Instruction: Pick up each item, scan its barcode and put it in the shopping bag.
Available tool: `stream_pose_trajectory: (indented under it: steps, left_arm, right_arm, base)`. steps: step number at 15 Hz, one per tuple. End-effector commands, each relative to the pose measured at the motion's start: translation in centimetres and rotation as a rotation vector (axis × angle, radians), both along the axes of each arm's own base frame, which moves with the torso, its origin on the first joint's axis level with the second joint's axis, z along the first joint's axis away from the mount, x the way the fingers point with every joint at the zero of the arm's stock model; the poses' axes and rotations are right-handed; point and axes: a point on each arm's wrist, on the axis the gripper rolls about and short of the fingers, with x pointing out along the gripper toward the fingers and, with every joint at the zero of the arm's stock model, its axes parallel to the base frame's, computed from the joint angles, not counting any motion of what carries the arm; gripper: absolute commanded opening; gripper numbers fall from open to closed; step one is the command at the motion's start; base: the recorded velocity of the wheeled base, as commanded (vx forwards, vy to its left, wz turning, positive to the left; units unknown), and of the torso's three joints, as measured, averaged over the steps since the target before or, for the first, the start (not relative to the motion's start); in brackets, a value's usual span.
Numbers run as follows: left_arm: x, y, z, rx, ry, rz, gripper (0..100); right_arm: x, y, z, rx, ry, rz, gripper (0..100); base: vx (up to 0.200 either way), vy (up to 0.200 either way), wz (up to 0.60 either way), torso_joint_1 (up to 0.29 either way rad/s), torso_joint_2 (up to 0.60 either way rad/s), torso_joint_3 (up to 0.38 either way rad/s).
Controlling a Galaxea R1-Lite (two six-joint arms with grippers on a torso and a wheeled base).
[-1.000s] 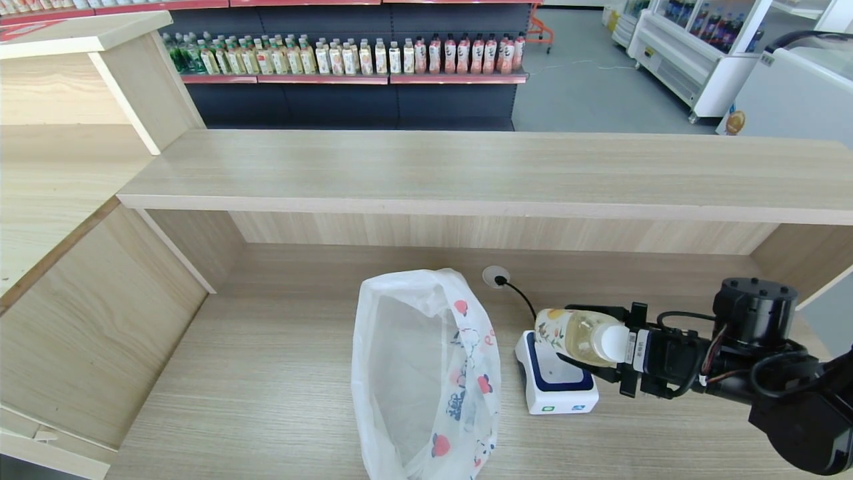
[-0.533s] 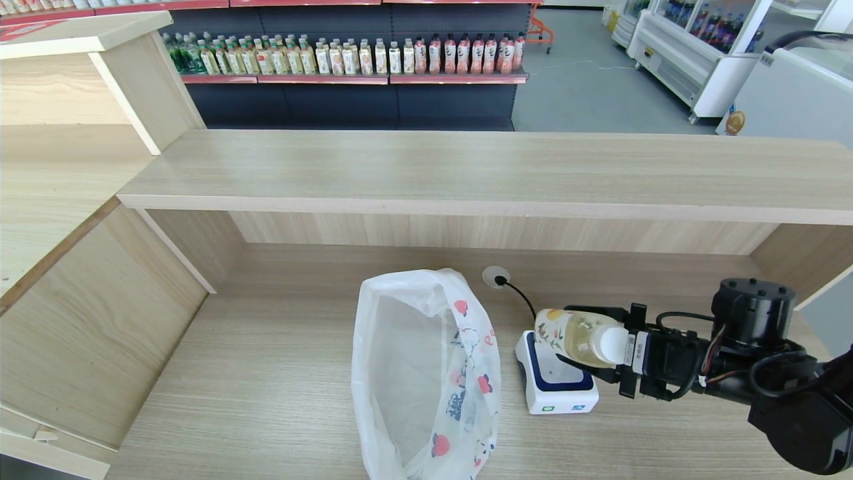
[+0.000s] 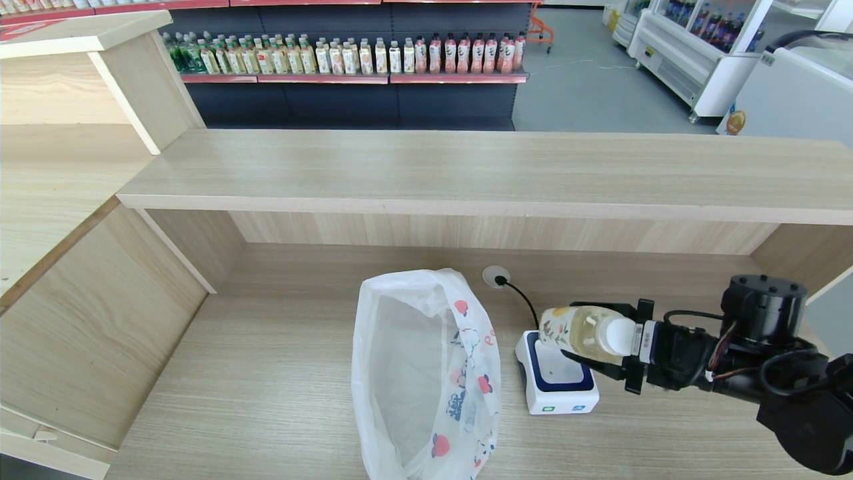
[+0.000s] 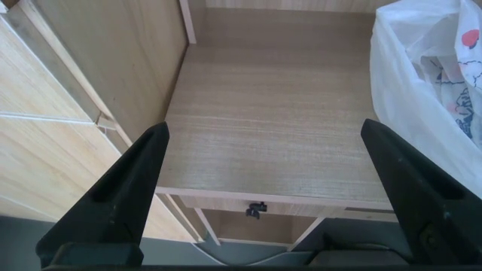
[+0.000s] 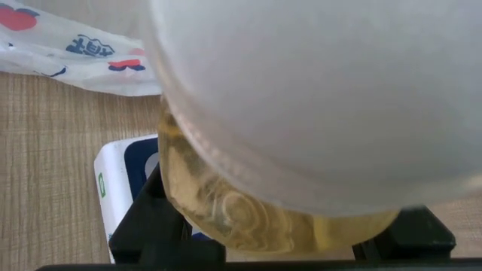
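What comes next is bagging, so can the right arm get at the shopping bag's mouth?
Probably yes: the shopping bag stands open beside the scanner, nothing between it and the right gripper holding the bottle.

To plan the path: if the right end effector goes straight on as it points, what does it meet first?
Probably the side of the white printed plastic shopping bag, touched first by the held clear plastic bottle of yellow drink; height is unclear.

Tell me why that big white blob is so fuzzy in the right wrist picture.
Right wrist view: the blob is the white cap of the bottle, pressed close to the lens, so it blurs. Head view: the same bottle sits farther off and looks crisp.
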Motion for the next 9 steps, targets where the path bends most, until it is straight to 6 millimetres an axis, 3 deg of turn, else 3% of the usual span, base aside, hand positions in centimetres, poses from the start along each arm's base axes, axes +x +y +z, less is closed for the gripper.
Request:
stream_pose_trajectory:
  steps: [1, 4, 9]
  left_arm:
    - [0.0, 0.0, 0.0, 0.0, 0.0, 0.0, 100]
    - [0.0, 0.0, 0.0, 0.0, 0.0, 0.0, 100]
    - [0.0, 0.0, 0.0, 0.0, 0.0, 0.0, 100]
  right_arm:
    - [-1.7, -0.5, 4.0, 0.129, -0.017, -0.028, 0]
    - [-4.4, -1.0, 8.3, 0.383, 0.12, -0.123, 0]
    - [-8.9, 0.2, 9.4, 0.593, 0.568, -0.319, 0]
  base:
    - [0.0, 0.0, 0.0, 0.0, 0.0, 0.0]
    - [0.0, 0.0, 0.0, 0.0, 0.0, 0.0]
    - [0.0, 0.0, 0.0, 0.0, 0.0, 0.0]
